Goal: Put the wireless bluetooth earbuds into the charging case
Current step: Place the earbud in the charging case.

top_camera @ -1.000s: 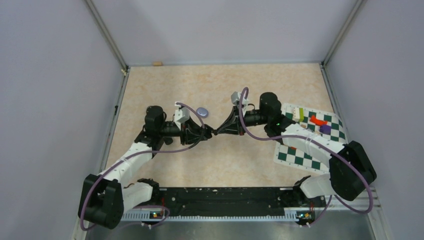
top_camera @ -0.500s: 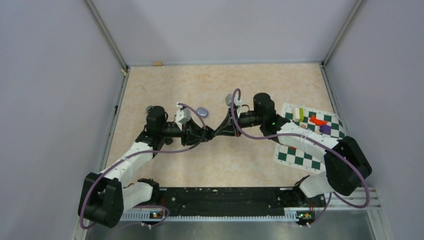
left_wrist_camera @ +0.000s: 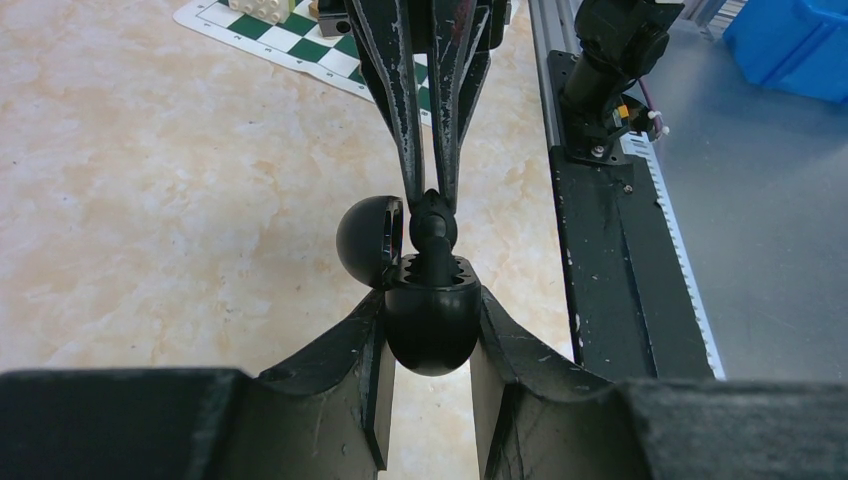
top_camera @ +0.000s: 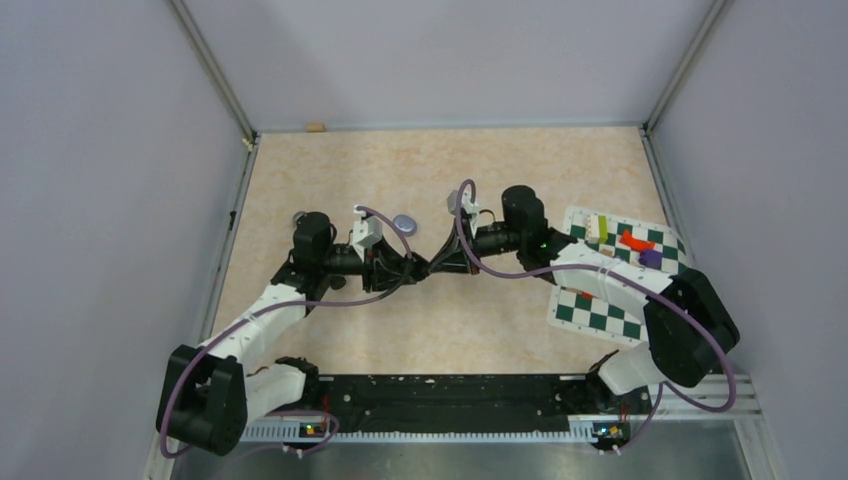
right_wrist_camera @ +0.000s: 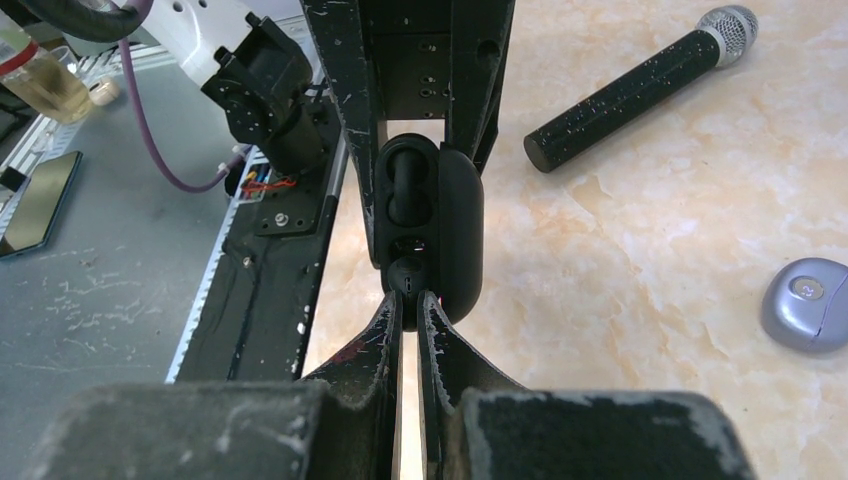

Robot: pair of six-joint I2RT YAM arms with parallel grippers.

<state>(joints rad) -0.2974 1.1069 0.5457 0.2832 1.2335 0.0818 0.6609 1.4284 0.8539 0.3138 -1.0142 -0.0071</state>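
Two hands meeting over the surface (top_camera: pixel 520 170), left hand (left_wrist_camera: pixel 429 305) clenched around the open black case (left_wrist_camera: pixel 432 340), right hand (right_wrist_camera: pixel 410 300) pinching a black earbud (left_wrist_camera: pixel 432 215) at the case's mouth, purple case (right_wrist_camera: pixel 808 303) lying on the surface beyond the black case, apart

earbud (left_wrist_camera: pixel 432 216) at charging case (left_wrist_camera: pixel 431 325) opening, microphone (right_wrist_camera: pixel 640 85) beyond

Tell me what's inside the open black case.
The right hand pinches a glossy black earbud at one socket of the oval black case. The other is too dark to judge; the left hand covers the case's sides.
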